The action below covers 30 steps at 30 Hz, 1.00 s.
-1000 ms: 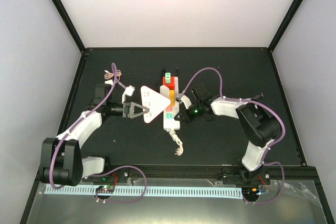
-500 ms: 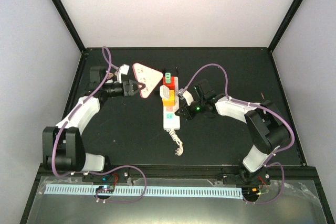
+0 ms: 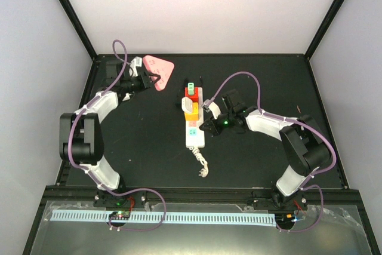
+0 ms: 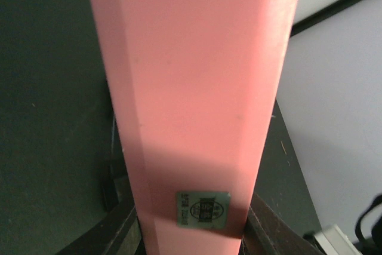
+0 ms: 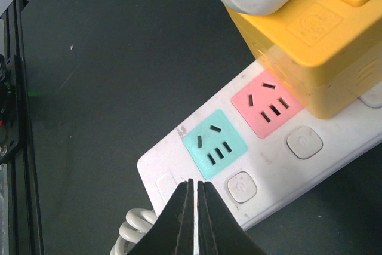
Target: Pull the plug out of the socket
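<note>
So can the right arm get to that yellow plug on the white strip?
Probably yes. Its tool sits shut over the strip's cord end, and the yellow plug is just beyond, with nothing between. It would need to open first.

socket: white plastic, smooth, faint sheen; pastel outlet faces matt
plug: pink plastic, smooth and matt, one small printed sticker
yellow adapter: plastic, smooth, satin, with moulded relief marks
table: dark, matt, lightly dust-specked
</note>
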{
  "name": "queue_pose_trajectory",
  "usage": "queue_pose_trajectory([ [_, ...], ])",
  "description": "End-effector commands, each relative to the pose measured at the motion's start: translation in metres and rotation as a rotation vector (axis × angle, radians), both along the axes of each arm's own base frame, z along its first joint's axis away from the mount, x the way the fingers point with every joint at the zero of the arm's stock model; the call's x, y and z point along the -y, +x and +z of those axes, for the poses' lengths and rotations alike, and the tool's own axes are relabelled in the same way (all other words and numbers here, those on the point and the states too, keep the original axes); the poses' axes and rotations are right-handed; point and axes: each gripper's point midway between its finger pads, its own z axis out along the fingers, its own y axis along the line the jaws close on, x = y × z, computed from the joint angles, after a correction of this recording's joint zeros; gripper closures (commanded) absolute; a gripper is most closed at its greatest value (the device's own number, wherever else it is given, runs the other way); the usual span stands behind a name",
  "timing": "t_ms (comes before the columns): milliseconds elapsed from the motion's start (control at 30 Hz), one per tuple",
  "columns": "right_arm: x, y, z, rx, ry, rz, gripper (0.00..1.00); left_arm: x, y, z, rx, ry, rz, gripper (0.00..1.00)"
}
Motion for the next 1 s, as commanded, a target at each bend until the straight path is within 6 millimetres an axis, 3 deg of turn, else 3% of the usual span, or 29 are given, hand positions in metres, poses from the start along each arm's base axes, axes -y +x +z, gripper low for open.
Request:
queue_pose_trajectory([
  [0, 0.0, 0.008, 0.021, 0.071, 0.034, 0.001, 0.92, -0.011, 0.038, 0.011, 0.055, 0.018, 0.053, 0.99],
  [433, 0.001, 0.011, 0.023, 0.08, 0.045, -0.002, 0.91, -0.021, 0.087, -0.048, -0.056, 0.039, 0.071, 0.98],
  [967, 0.001, 0.011, 0.02, 0.071, 0.043, -0.006, 0.91, -0.04, 0.108, -0.099, -0.172, -0.028, 0.079, 0.98],
])
